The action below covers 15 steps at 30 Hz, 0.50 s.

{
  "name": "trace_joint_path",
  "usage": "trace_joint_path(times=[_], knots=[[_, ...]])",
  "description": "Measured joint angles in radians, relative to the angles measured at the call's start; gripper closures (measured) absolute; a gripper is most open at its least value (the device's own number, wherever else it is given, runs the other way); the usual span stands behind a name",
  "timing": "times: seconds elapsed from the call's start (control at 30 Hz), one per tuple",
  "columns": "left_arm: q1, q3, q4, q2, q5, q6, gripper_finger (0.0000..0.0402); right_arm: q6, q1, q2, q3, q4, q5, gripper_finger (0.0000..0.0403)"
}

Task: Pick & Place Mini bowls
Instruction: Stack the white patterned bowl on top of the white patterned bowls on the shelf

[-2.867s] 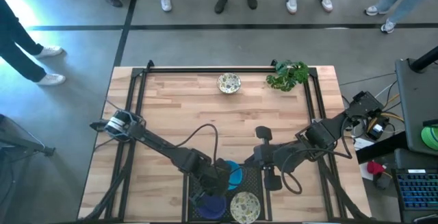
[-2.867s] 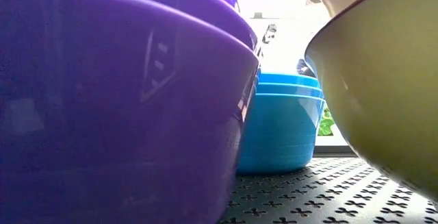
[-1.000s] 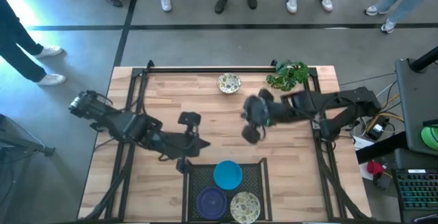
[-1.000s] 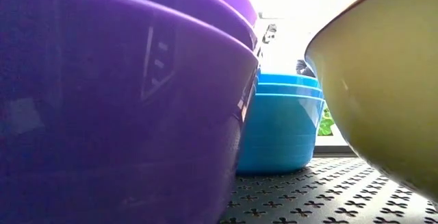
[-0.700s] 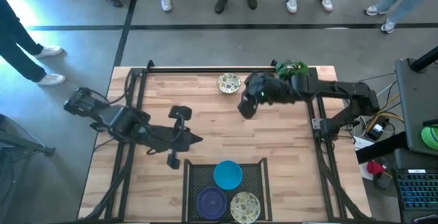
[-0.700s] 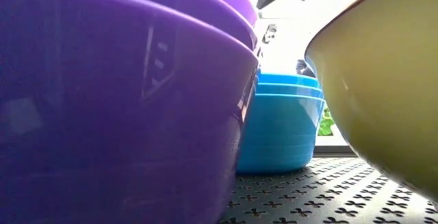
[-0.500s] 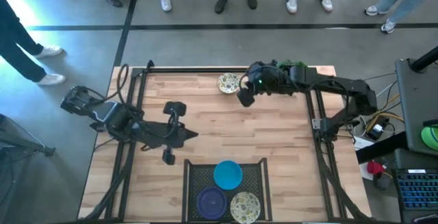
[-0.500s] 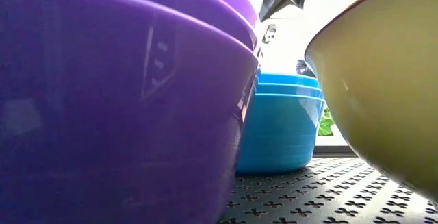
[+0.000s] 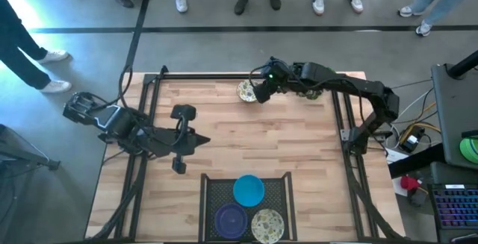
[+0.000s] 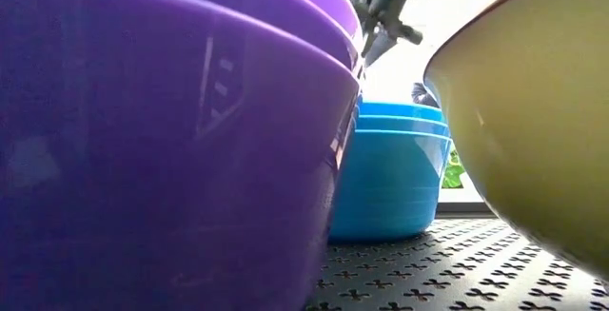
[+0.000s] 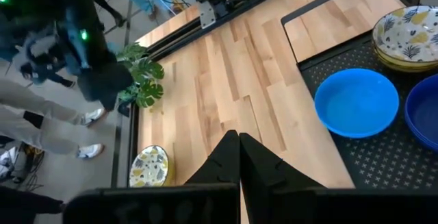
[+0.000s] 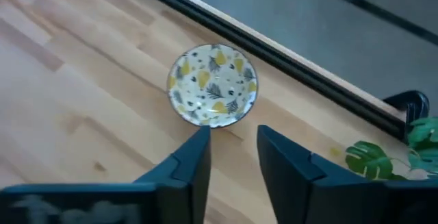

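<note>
One cream mini bowl with a speckled green pattern (image 9: 247,90) (image 12: 213,85) rests on its base near the table's far edge. My right gripper (image 9: 261,95) (image 12: 233,135) hovers open just to the near right of it, the bowl lying beyond its fingertips, untouched. The other mini bowls sit in the black mesh tray (image 9: 282,192) at the near edge: a blue stack (image 9: 248,189) (image 10: 395,168), a purple stack (image 9: 230,220) (image 10: 171,159), a cream stack (image 9: 267,224) (image 11: 407,35). My left gripper (image 9: 203,141) (image 11: 237,140) is shut and empty over the table's left half.
A leafy green plant (image 12: 383,157) (image 11: 140,80) stands at the far right corner, partly under my right arm. A black frame rail (image 9: 224,76) runs along the far edge. People's feet (image 9: 181,1) show on the floor beyond it. Bare wood (image 9: 246,132) lies between the arms.
My right gripper has swung from near the tray toward the far edge, ending beside the cream bowl. My left arm has drawn back toward the table's left edge, away from the tray. The bowls have kept still.
</note>
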Motion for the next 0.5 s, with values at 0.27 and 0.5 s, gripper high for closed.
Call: trace_joint_path(times=[0.27,0.5], knots=[[0.000,-0.001,-0.003,0.000,-0.001,-0.001,0.0402,0.006,-0.079,0.112,0.000,0.032,-0.121,0.0246],[0.000,-0.002,-0.023,0.000,-0.001,-0.007,0.0401,0.064,-0.158,0.197,0.000,0.042,-0.150,0.0230]])
